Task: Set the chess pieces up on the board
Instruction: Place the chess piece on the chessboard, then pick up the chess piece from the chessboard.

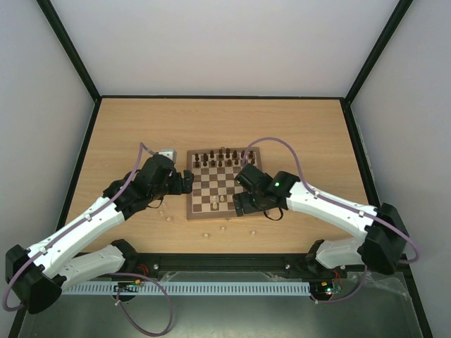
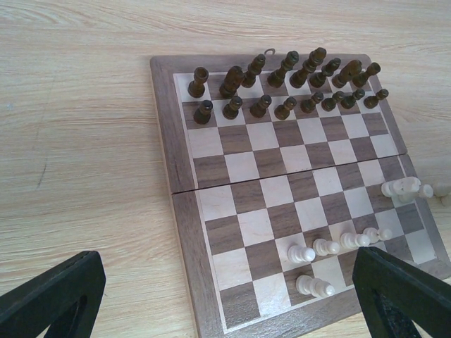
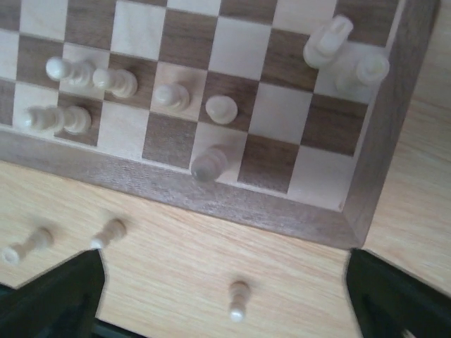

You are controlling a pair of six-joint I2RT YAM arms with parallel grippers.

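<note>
Right wrist view: the right gripper point(image 3: 223, 285) has its jaws spread wide, with a pale chess piece point(image 3: 238, 301) loose on the table point(image 3: 162, 246) between them and the board point(image 3: 282, 204) edge just beyond. The left gripper point(image 2: 227, 271) is equally spread, facing the board's side edge

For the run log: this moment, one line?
left gripper open | right gripper open over board edge | dark pieces in rows | pale pieces partly placed

A robotics lab test cell: plain white panels point(image 1: 211, 42) in a black frame point(image 1: 70, 49) enclose a light-wood table point(image 1: 303, 134); a left arm point(image 1: 84, 225), right arm point(image 1: 331, 208) and slotted cable duct point(image 1: 211, 289) line its near edge.
</note>
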